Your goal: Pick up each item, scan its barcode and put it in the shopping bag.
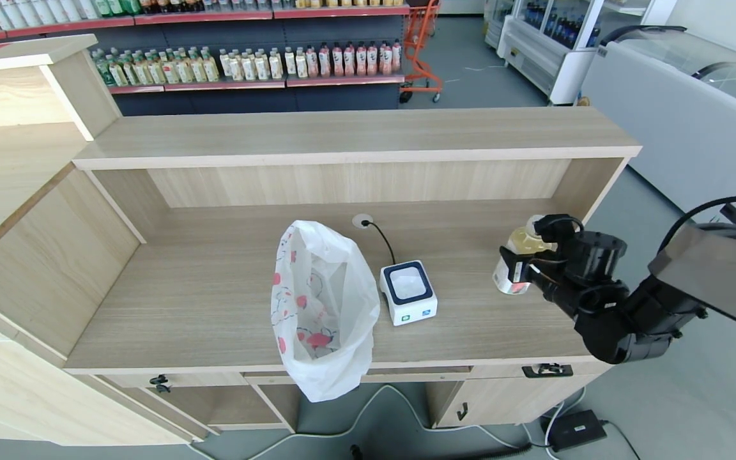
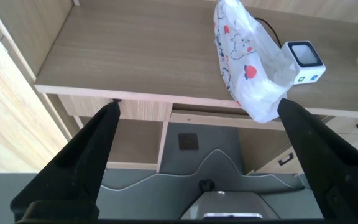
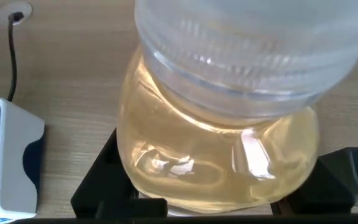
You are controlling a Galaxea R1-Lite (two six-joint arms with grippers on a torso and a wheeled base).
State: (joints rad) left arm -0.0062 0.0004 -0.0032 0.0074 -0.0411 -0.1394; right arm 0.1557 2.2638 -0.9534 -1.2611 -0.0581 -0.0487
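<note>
- One desk carries everything: shopping bag at the centre, scanner just beside it.
- Bottle is lifted near the desk's right end, with the right claw clamped round its lower body; turn the barcode to the scanner.
- Left claw is spread wide, holding nothing.

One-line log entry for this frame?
right end effector: shut on bottle, above counter right of scanner | left end effector: open, before counter front | shopping bag: open, left of scanner
</note>
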